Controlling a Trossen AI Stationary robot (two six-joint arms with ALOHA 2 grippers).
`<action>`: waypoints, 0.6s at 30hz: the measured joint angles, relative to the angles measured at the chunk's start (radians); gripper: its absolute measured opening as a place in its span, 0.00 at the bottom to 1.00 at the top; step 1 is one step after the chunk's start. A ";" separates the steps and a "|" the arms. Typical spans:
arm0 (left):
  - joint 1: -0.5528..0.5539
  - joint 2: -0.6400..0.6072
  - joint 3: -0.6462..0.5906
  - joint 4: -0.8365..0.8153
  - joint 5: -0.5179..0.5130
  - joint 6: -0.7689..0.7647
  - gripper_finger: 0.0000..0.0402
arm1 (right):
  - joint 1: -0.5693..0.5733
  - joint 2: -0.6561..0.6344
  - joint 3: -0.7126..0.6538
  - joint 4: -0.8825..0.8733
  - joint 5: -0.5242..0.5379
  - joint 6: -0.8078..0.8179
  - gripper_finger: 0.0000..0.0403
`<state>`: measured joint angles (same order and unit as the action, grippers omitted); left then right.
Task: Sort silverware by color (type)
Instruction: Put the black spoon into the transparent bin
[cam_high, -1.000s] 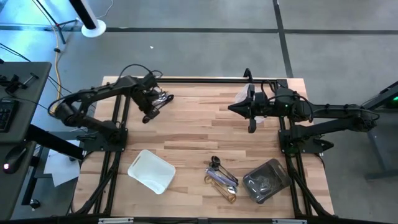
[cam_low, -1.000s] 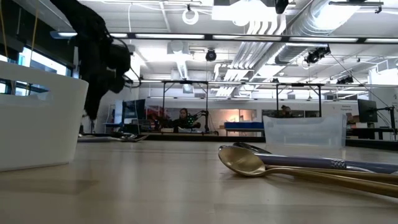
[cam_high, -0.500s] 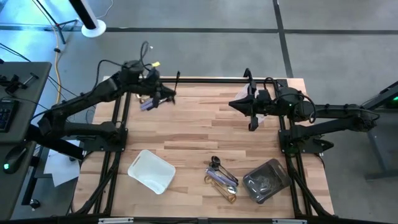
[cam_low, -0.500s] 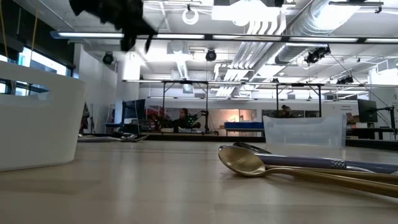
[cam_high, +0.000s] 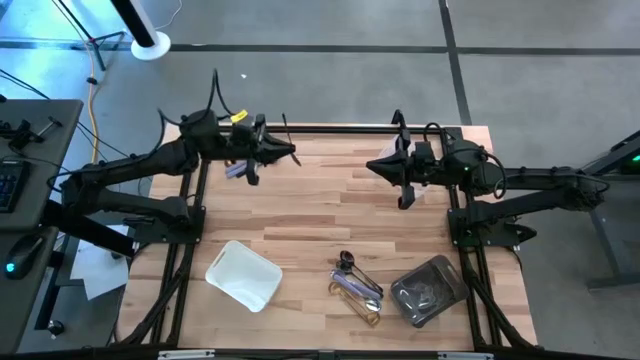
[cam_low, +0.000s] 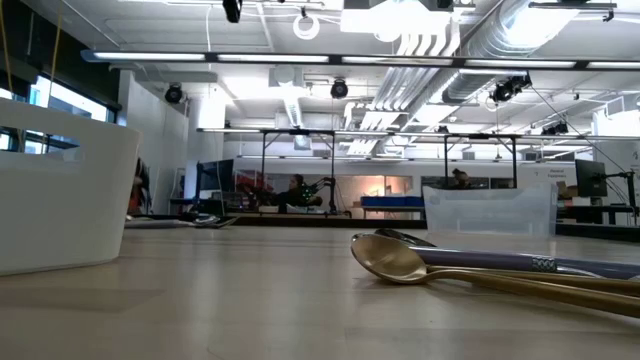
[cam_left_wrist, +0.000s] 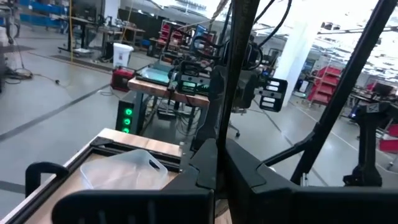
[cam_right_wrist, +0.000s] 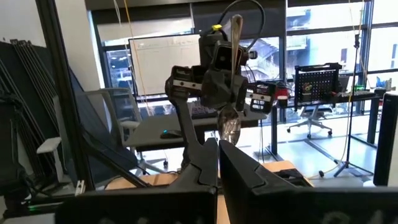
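Your left gripper (cam_high: 290, 152) and right gripper (cam_high: 375, 168) hover over the worktop's far edge, fingers fully closed, the left holding a spoon, the right holding nothing. Silverware (cam_high: 357, 288) lies near the front edge, between white tray (cam_high: 243, 274) and clear tray (cam_high: 428, 290).

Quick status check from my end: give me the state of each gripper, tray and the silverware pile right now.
left gripper: shut, raised over the table's far side
right gripper: shut, empty, raised facing the left one
white tray: upright, nothing visible inside
clear tray: holds some dark utensils
loose silverware: piled on the table, between the trays
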<state>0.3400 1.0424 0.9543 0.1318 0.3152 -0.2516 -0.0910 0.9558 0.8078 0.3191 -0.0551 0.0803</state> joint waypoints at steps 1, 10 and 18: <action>-0.006 0.000 0.000 0.000 -0.004 0.000 0.00 | 0.000 0.000 0.001 0.000 0.000 0.012 0.00; -0.034 0.057 -0.001 0.004 -0.013 0.026 0.00 | -0.004 0.160 0.171 -0.166 0.008 0.028 0.08; -0.087 0.193 -0.002 0.040 -0.084 0.021 0.00 | -0.029 0.313 0.329 -0.192 0.065 0.016 0.37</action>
<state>0.2531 1.2350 0.9526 0.1719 0.2310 -0.2307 -0.1204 1.2684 1.1368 0.1270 0.0097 0.0963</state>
